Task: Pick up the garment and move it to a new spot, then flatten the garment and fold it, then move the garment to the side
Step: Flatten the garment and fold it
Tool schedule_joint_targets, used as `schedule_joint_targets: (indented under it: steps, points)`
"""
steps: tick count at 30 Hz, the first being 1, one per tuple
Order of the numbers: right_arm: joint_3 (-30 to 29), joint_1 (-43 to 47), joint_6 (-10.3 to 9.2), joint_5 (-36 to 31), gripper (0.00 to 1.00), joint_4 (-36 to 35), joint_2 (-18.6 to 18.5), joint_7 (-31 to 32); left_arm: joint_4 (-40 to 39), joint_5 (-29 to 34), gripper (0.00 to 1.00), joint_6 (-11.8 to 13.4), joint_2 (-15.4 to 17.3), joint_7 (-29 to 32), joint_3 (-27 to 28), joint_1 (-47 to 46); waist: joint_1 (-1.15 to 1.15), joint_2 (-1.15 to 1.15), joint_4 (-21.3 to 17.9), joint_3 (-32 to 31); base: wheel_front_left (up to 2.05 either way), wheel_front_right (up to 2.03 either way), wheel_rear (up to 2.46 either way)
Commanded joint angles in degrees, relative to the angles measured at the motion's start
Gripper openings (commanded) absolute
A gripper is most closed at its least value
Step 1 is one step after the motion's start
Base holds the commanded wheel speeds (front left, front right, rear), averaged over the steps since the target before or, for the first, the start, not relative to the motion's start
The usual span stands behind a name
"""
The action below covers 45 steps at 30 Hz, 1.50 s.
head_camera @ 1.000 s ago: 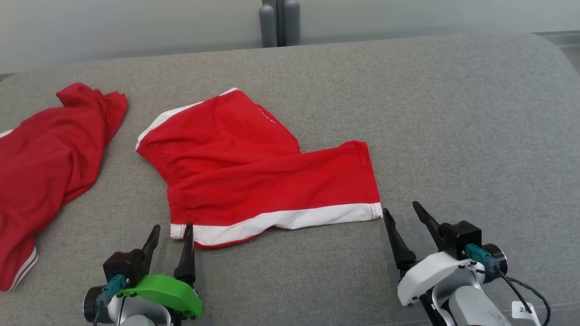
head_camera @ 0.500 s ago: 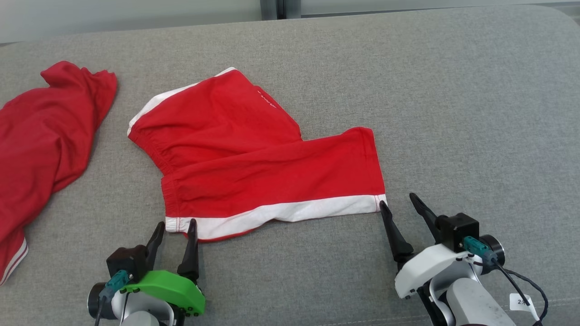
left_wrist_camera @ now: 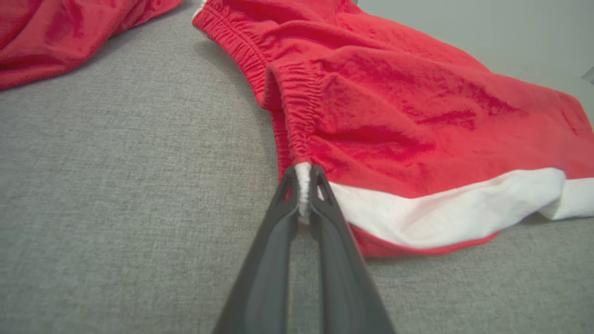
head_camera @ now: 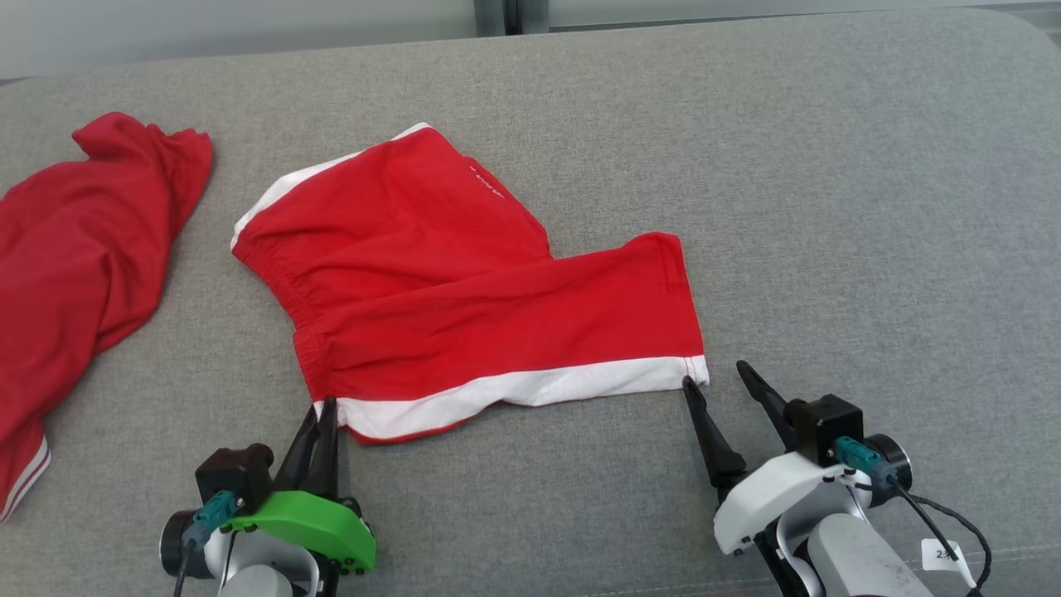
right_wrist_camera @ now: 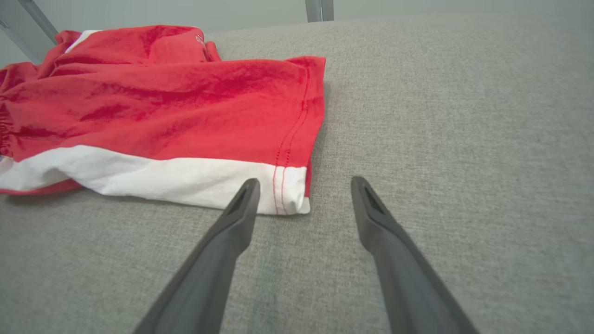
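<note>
- The left gripper [head_camera: 322, 419] holds its 2 dark fingers pressed together on the near corner of the red shorts [head_camera: 464, 282], pinching the white edge where the waistband [left_wrist_camera: 297, 102] ends.
- The right gripper [head_camera: 717, 381] sits low over the grey cushion [head_camera: 870, 207] with its jaws spread. The hem corner of the shorts lies in the gap, nearer the left-hand finger; whether that finger touches cloth cannot be told.
- Ahead of and to the right of the right jaws, bare upholstery runs to the cushion's rounded far edge, with a pale wall [head_camera: 249, 25] beyond it.
- Left of the left jaws, a strip of bare cushion separates the shorts from the other red garment [head_camera: 75, 240], which lies crumpled well apart and runs off the side of the head view.
- Between the 2 grippers, the near edge of the shorts runs as a white band [head_camera: 514, 394], with a sliver of red showing under it close to the left jaws.
- The shorts lie ahead of both jaws, folded over on themselves. 1 leg stretches flat toward the right jaws; the other angles away beyond the left jaws, its far edge also trimmed white.
- The cloth is bright red and lightly rumpled, gathered at the elastic waistband, with red stitching across the white hem corner.
</note>
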Motion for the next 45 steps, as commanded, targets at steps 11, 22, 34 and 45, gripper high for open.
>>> schedule_joint_targets:
  steps: [11, 22, 34, 45]
  points:
    - [1.7, -1.4, -0.08, 1.4, 0.41, 1.9, -0.5, 0.0, -0.7, 0.6, 0.0, -0.2, 0.2, 0.1, -0.6, -1.1, 0.0, 0.0, 1.4, 0.7, 0.0, 0.0, 0.0]
    - [0.8, -1.6, -0.08, 4.3, 0.0, -0.7, -0.6, 0.0, -3.2, 0.3, 0.0, -0.2, 0.2, 0.1, -1.1, -1.2, 0.0, 0.0, 1.7, -1.7, 0.0, 0.0, 0.0]
    - [-1.8, -16.0, -0.08, 6.9, 0.0, -12.2, -5.3, 0.0, -12.7, -2.1, 0.0, -0.2, 12.8, 0.0, -12.3, -19.1, 0.0, 0.0, 1.1, -7.1, 0.0, 0.0, 0.0]
    - [0.5, -50.8, -0.1, 3.0, 0.0, -2.7, -11.1, 0.0, -3.7, -4.9, 0.0, -0.2, 22.1, 0.1, -29.7, -58.3, 0.0, 0.0, -0.4, 8.4, 0.0, 0.0, 0.0]
